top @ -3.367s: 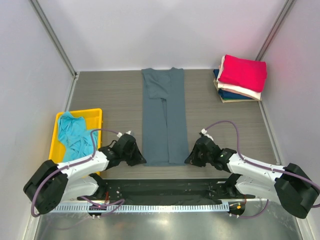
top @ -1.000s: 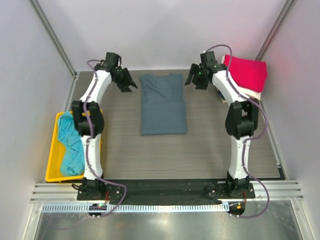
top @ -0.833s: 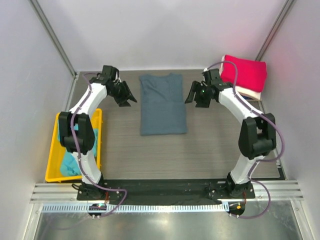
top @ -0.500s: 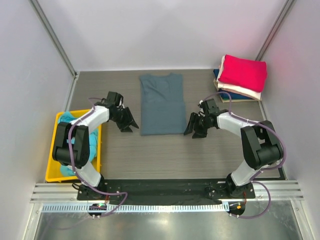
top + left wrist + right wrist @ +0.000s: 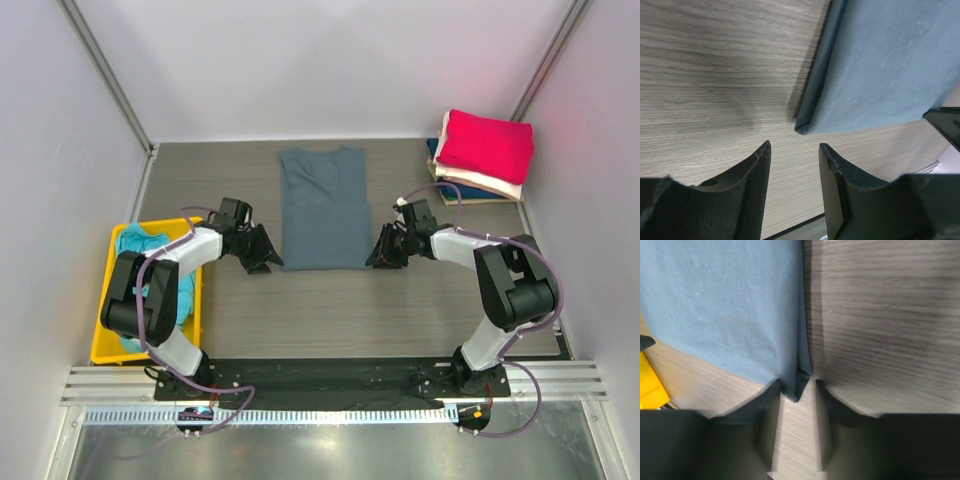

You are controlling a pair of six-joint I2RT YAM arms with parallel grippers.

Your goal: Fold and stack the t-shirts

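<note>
The slate grey-blue t-shirt (image 5: 325, 210) lies folded in a rectangle mid-table. My left gripper (image 5: 272, 262) sits low at its near-left corner. In the left wrist view that gripper (image 5: 794, 147) is open, and the shirt's folded corner (image 5: 807, 125) lies just ahead of the fingertips, touching neither. My right gripper (image 5: 376, 258) is at the near-right corner. In the right wrist view this gripper (image 5: 796, 390) stands narrowly open with the shirt's corner (image 5: 799, 385) poking in between the tips. The folded crimson t-shirt (image 5: 487, 145) tops a stack at the back right.
A yellow bin (image 5: 108, 290) stands at the left edge with a teal t-shirt (image 5: 135, 250) crumpled inside, close behind my left arm. Cream (image 5: 480, 183) and navy (image 5: 455, 190) folded tees lie under the crimson one. Grey walls close in the table on three sides.
The long shirt has had its near third folded toward the far end. Both arms then swung back from the far end to its near corners, and the right jaws narrowed.
</note>
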